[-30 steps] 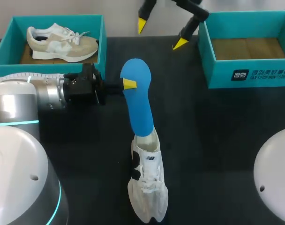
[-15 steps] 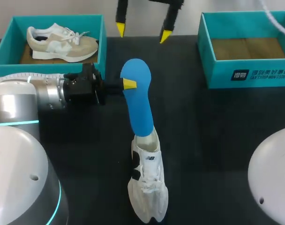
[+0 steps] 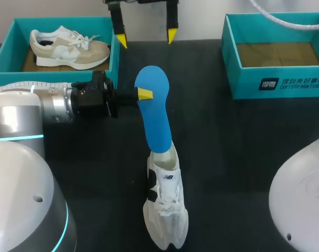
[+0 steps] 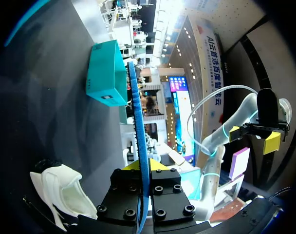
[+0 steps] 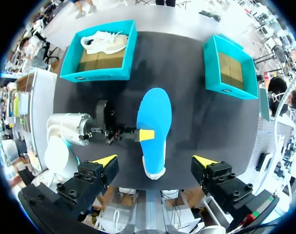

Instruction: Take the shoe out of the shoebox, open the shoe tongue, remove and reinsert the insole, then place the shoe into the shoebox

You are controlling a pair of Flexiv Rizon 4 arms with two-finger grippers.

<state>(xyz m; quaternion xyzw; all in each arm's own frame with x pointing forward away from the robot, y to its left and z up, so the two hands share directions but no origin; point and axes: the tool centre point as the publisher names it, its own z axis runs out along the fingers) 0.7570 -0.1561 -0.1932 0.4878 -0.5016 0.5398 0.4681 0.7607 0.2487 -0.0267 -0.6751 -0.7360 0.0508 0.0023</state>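
A blue insole (image 3: 155, 113) is held slanted in the air, its lower end outside the white shoe (image 3: 166, 207) near the table's front. My left gripper (image 3: 144, 94) comes in from the left and is shut on the insole's upper part; in the left wrist view the insole (image 4: 138, 141) shows edge-on between the fingers, with the white shoe (image 4: 60, 190) beside them. My right gripper (image 3: 145, 38) hangs open high over the back of the table. It looks straight down on the insole (image 5: 155, 114), the shoe (image 5: 154, 173) and the left gripper (image 5: 145, 135), with its own gripper (image 5: 155, 161) spread wide.
A teal shoebox (image 3: 114, 55) at the back left holds a beige shoe (image 3: 70, 46). A second teal shoebox (image 3: 277, 84) at the back right holds no shoe. Bare black table lies between them and around the white shoe.
My right gripper has swung leftwards along the table's back and turned, its fingers now pointing straight down. The left arm, insole and shoe have not moved.
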